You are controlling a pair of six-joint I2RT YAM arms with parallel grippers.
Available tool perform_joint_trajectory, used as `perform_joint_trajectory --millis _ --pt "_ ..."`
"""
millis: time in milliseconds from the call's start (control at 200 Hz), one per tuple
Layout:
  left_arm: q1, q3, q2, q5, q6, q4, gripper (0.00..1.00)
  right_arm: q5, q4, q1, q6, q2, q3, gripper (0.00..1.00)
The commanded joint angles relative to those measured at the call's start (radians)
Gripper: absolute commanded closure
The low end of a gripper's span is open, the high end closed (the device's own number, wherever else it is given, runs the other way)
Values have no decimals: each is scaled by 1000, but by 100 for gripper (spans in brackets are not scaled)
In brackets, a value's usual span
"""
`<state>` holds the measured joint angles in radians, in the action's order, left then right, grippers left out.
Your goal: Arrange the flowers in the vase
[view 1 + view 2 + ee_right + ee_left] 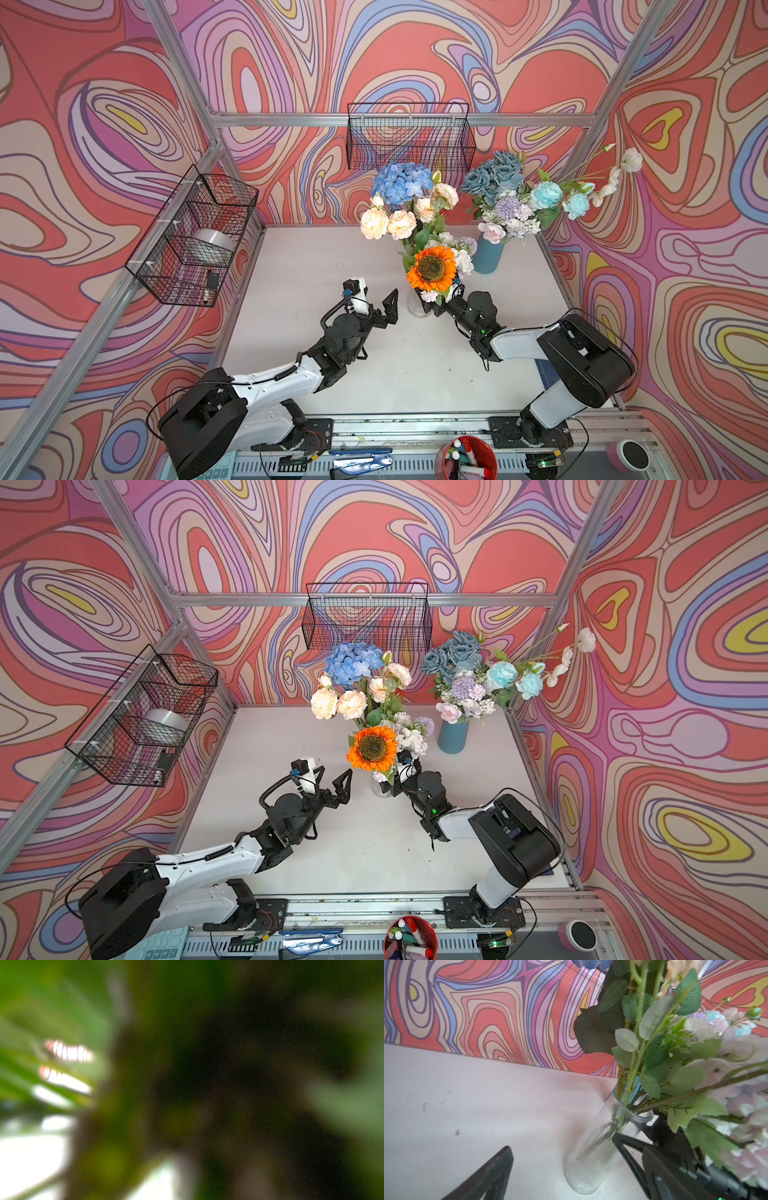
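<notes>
— So, where do the flowers (432, 268) sit?
— Stems-down in the clear ribbed vase (591, 1159), around mid-counter. Their long axis rises from the mouth and leans toward the back wall. One low stem (695, 1091) splays out toward the right arm.
— Which way from the jaws?
— The vase stands between both. The right jaws (433, 306) are nearer, tucked under the blooms just beside the glass. They are spread wide with nothing visibly clamped, and their wrist view is only green blur. The left jaws (384, 309) hang wide open on the other side, close but apart.
— Anything loose on the counter (311, 257)?
— None that I see. A blue vase (488, 257) with its own bunch stands behind, apart. I'd judge that tidying the low stem falls to the right arm.
</notes>
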<state>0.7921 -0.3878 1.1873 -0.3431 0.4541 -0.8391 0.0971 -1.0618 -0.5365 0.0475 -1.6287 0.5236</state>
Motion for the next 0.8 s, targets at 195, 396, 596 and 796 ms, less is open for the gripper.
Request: perform_joint_trajectory --millis 195,396,596,796 --pt "-19 37 -45 -20 32 1 0 39 11 6 4 -99 84 16" --pt "-24 51 -76 -39 25 15 0 37 -6 6 9 -127 99 33" --pt "-24 52 -97 -45 19 29 0 5 -75 6 2 -130 62 49" --pt "-23 44 -76 -51 17 19 0 -4 -166 6 -27 -162 35 56"
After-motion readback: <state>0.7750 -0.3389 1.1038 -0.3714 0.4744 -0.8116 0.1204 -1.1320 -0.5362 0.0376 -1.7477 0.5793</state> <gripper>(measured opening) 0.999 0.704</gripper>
